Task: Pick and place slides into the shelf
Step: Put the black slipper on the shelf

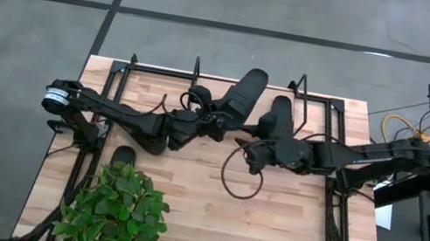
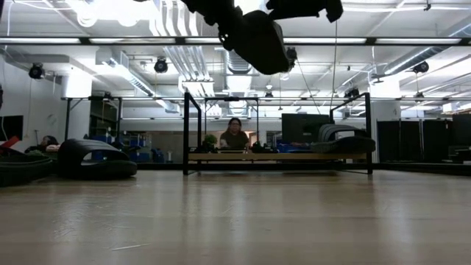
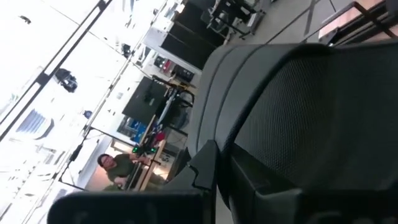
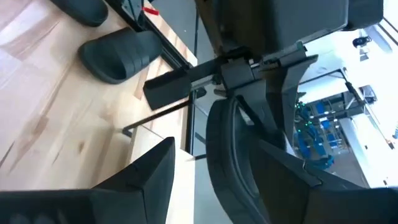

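Note:
My left gripper (image 1: 213,118) is shut on a black slide (image 1: 245,93) held high over the table's far middle, above the shelf (image 1: 301,88). The low view shows this slide (image 2: 259,38) well above the shelf's pale board (image 2: 276,156). Beside it, my right gripper (image 1: 257,146) is part open and empty. A second slide (image 1: 124,156) lies sole down on the table's left side. A third slide (image 2: 346,140) seems to rest on the right end of the shelf board. My left gripper holds its slide by the end nearer the arm; the slide's meshed surface (image 3: 311,124) fills the wrist view and hides the contact. The slide is lifted clear and points away toward the far right. My right gripper holds nothing yet; the curved edge (image 4: 224,143) beyond its fingers is the slide in my left gripper. The right fingers stand apart in plain view.
A leafy potted plant (image 1: 115,209) stands at the near left corner. Black arm-mount frames (image 1: 339,222) run along both table sides. A cable loop (image 1: 240,178) hangs under the right arm. A person (image 2: 234,137) sits far behind the shelf. Bare wood lies in the near middle.

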`<state>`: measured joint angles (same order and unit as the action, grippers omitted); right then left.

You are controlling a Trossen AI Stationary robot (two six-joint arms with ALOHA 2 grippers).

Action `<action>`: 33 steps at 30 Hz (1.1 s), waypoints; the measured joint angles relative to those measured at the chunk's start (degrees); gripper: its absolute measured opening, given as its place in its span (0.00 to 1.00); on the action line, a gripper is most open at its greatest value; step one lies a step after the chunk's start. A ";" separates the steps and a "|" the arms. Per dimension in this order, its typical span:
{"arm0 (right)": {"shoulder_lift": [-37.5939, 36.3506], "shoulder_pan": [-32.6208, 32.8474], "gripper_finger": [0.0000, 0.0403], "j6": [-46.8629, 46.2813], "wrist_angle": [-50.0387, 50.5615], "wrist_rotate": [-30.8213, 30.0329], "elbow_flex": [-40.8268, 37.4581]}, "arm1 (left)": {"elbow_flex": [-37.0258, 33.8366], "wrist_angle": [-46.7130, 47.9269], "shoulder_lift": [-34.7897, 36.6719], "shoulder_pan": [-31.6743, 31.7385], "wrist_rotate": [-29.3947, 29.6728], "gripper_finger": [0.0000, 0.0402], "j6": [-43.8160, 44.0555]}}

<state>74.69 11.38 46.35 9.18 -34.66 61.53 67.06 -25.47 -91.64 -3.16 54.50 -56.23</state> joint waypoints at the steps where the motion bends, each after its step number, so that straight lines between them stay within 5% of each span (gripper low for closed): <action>1: 0.44 0.00 0.49 0.16 -0.10 0.00 0.42 | 0.18 0.04 0.07 0.00 -0.15 0.00 0.16; 20: 4.96 -0.02 0.42 1.38 0.73 -6.11 4.55 | 0.60 -2.90 0.62 -0.54 -4.76 0.00 0.55; 25: 4.51 -0.02 0.32 -0.16 0.20 -6.07 4.55 | 0.56 -2.84 0.62 -0.52 -5.91 0.00 0.39; 30: 4.53 0.00 0.09 1.81 0.69 -5.90 4.46 | 0.55 -2.82 0.62 -0.50 -7.95 0.00 0.56; 33: 4.38 -0.02 0.08 2.06 0.63 -5.60 4.31 | 0.50 -1.95 0.99 -0.52 -8.14 0.01 3.36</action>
<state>79.07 11.36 48.42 9.81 -40.26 65.84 67.56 -27.42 -90.66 -3.68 46.36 -52.87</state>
